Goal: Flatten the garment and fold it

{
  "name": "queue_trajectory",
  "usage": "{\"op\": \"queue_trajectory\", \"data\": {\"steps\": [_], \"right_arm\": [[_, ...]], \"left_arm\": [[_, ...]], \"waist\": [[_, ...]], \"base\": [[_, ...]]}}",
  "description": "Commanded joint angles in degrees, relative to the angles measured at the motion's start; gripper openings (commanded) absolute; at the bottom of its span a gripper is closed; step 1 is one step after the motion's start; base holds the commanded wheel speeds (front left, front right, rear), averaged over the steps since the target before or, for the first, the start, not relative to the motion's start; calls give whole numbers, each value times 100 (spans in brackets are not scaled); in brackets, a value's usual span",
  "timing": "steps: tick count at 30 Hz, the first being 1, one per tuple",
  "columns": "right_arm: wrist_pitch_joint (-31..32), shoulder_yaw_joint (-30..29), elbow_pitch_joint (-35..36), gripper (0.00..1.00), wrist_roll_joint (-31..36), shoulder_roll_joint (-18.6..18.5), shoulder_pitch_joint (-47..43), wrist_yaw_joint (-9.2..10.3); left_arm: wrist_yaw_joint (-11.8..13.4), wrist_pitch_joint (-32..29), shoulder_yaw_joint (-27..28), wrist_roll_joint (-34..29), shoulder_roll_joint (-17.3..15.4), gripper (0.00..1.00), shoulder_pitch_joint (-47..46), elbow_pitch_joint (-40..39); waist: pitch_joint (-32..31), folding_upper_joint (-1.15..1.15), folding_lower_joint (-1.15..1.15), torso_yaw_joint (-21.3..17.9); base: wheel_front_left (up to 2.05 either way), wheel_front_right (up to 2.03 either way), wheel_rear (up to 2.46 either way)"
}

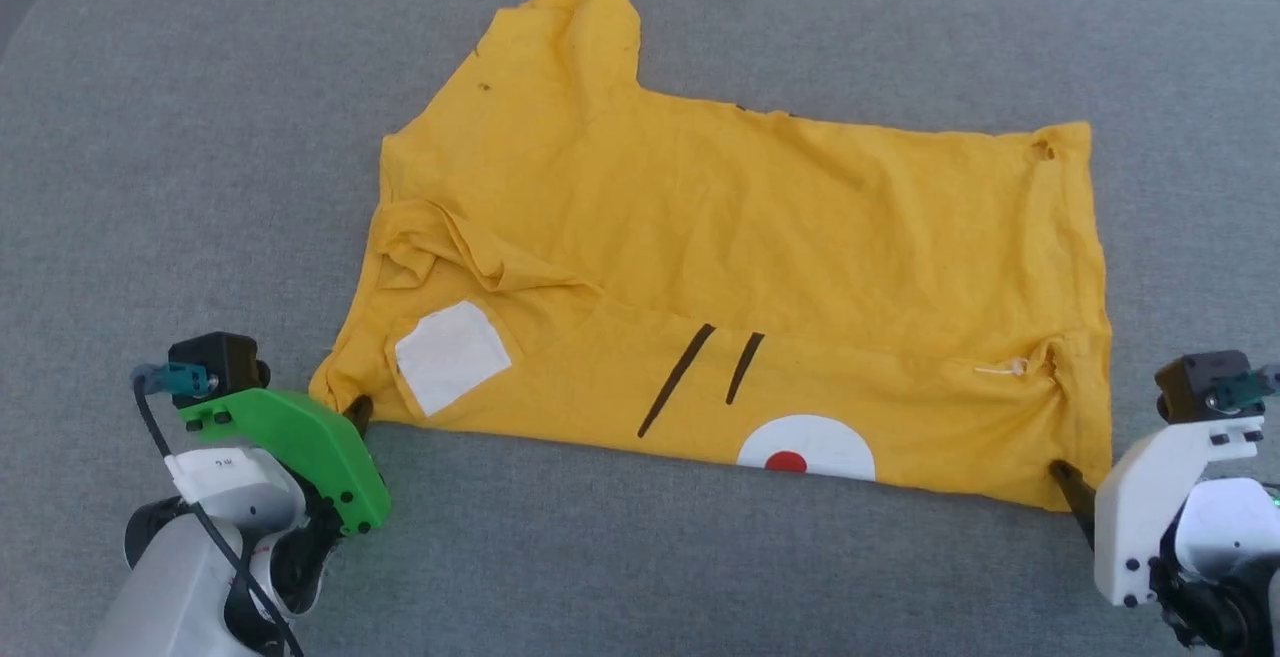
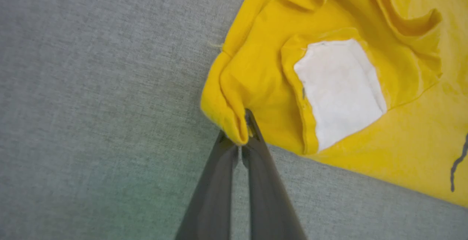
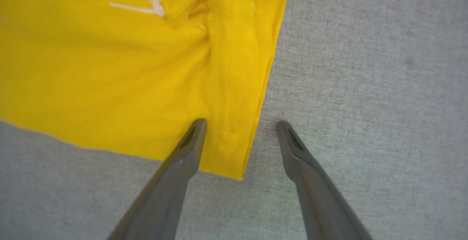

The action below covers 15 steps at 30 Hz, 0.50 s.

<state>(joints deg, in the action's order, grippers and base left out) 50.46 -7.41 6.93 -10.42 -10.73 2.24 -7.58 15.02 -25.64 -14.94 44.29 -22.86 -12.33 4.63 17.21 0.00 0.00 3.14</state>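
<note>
Garment [image 1: 720, 237] is a yellow T-shirt lying spread on the grey desk [image 1: 150, 187]. Its near edge carries a white oval with a red spot [image 1: 805, 449]; everything below is placed relative to that oval.

- Left gripper [image 2: 245, 130]: clenched on a small bunched corner of the shirt, well left of the oval, just past the white patch [image 1: 450, 355]. Only the tip of the fold sits between the fingers.
- Right gripper [image 3: 239, 126]: released, jaws wide and straddling the hem corner well right of the oval. One finger is over the cloth, the other over bare desk. Nothing is held.

Risks, as a judgement:
- The left bite is shallow, so any pull toward the far side could slip the corner out.
- If the left side lifts before the right closes, the shirt likely drags and skews around the oval.
- The right gripper could close on the top layer alone or just nudge the hem aside. That edge looks doubled over and puckered.
- The crumpled ridge [image 1: 470, 257] up and left of the oval isn't flat, so folding now would probably trap it.
- The small hole [image 1: 1045, 149] at the far corner, right of the oval, could snag a finger.

Writing: none readable. The print is two black stripes [image 1: 700, 377] left of the oval, the oval and the patch. No brand or tag text is visible.
</note>
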Motion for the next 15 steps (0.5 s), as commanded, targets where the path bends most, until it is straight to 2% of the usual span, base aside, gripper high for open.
{"op": "queue_trajectory", "data": {"steps": [1, 7, 8, 9, 10, 15], "right_arm": [[-59, 71, -103, 100, 59, -25, 110, 9], [-54, 388, -512, 100, 24, -130, 183, 9], [-9, 429, -552, 49, -18, -156, 184, 9], [0, 435, -559, 22, -64, -160, 196, 9], [23, 459, -556, 0, -110, -190, 207, 9], [-16, 426, -357, 0, -408, -333, 296, 9]], "left_arm": [[37, 14, 2, -33, 0, 0, 34, -11], [26, 47, -27, -18, 47, 0, -7, 29], [21, 55, -31, -16, 52, 0, -13, 43], [17, 60, -32, -9, 59, 0, -16, 54], [10, 73, -30, -2, 65, 0, -21, 66], [-25, 195, 47, 66, 97, 0, -22, 76]], "waist": [[113, 0, 0, 73], [204, 0, 0, 136], [204, 0, 0, 141], [201, 0, 0, 142], [193, 0, 0, 143], [9, 0, 0, 99]], "base": [[0, 0, 0], [0, 0, 0], [0, 0, 0], [0, 0, 0], [0, 0, 0], [0, 0, 0]]}}
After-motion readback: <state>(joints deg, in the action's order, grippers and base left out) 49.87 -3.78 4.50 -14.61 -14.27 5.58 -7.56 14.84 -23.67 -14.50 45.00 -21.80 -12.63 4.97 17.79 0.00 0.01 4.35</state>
